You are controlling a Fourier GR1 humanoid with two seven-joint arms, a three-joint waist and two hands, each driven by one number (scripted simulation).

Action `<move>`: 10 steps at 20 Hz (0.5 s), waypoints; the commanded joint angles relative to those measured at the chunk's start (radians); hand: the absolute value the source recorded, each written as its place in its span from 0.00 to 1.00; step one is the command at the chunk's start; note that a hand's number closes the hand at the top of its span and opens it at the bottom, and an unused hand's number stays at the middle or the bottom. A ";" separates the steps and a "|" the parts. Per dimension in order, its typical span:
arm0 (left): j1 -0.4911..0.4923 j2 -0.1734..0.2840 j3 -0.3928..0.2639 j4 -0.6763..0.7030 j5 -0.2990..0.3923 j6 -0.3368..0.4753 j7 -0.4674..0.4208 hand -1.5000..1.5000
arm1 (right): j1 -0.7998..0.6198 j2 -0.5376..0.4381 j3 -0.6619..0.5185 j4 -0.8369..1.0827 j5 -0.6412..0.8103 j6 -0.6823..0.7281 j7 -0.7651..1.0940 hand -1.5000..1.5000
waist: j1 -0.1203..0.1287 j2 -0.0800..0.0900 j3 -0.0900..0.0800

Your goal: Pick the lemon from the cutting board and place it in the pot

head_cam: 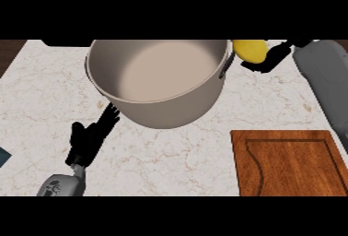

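Observation:
A yellow lemon [249, 50] is held up at the top right, just beside the rim of the big grey pot [163, 80]. My right hand [272, 59] is curled round the lemon's right side, its grey forearm running down the right edge. The pot stands open and I see nothing inside it. The wooden cutting board [292, 161] lies bare at the lower right. My left hand [92, 136] rests open on the counter at the lower left, fingers pointing toward the pot's base.
The pale marble counter [41, 92] spreads under everything. A dark object [3, 156] pokes in at the left edge. Dark wood shows at the top left corner beyond the counter.

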 commanded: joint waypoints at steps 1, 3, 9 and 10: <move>-0.022 -0.021 -0.009 0.007 -0.014 0.016 0.032 0.50 | -0.095 0.077 0.041 -0.005 0.052 -0.009 0.125 1.00 | 0.001 0.007 -0.004; 0.050 0.004 0.001 -0.059 0.014 -0.013 0.035 0.50 | -0.079 0.110 0.068 -0.037 0.080 -0.032 0.148 1.00 | 0.001 0.004 -0.004; -0.031 0.004 0.009 0.002 -0.004 -0.012 0.035 0.50 | -0.185 0.222 0.125 0.049 0.178 -0.093 0.207 1.00 | 0.012 0.013 -0.004; -0.015 -0.006 0.007 0.018 -0.005 -0.004 0.012 0.50 | -0.177 0.240 0.140 0.040 0.201 -0.122 0.216 1.00 | 0.009 0.011 -0.004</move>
